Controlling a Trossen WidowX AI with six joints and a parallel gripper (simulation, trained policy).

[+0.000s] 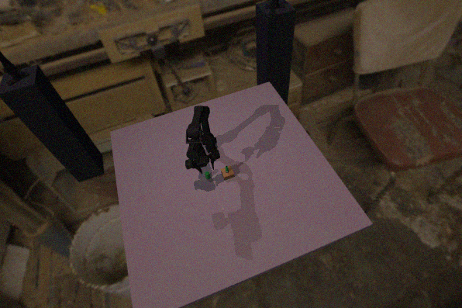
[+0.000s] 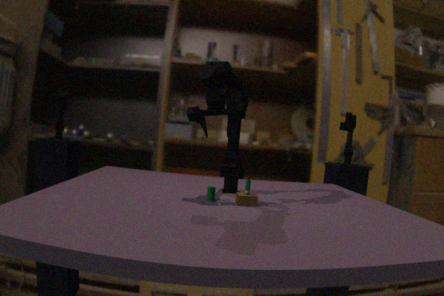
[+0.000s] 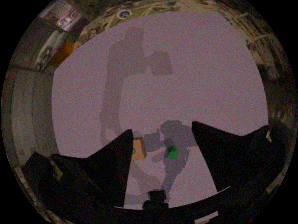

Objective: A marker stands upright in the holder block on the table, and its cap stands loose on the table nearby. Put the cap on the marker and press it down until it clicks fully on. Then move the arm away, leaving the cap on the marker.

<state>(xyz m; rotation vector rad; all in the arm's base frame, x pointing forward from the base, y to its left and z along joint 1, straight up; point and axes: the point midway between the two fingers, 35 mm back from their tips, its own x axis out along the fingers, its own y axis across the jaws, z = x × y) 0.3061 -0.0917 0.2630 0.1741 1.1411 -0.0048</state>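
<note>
The green cap (image 1: 208,174) (image 2: 211,194) (image 3: 172,153) stands upright on the table, a short way to the side of the holder block. The orange-brown holder block (image 1: 230,176) (image 2: 246,200) (image 3: 140,149) carries the marker (image 1: 226,168) (image 2: 247,186), whose bare green upper part stands upright. In the wrist view the block is partly hidden by one finger. My gripper (image 1: 207,170) (image 3: 162,129) is open and empty, its fingers wide apart. It hangs well above the table, roughly over the cap, touching neither cap nor marker.
The pale pink table top (image 1: 174,232) (image 2: 149,241) (image 3: 200,50) carries the arm's dark shadows around the cap and block. Two dark pillars (image 1: 275,46) (image 1: 50,127) stand beyond the table's edges. A chair (image 1: 411,127) stands off to the side.
</note>
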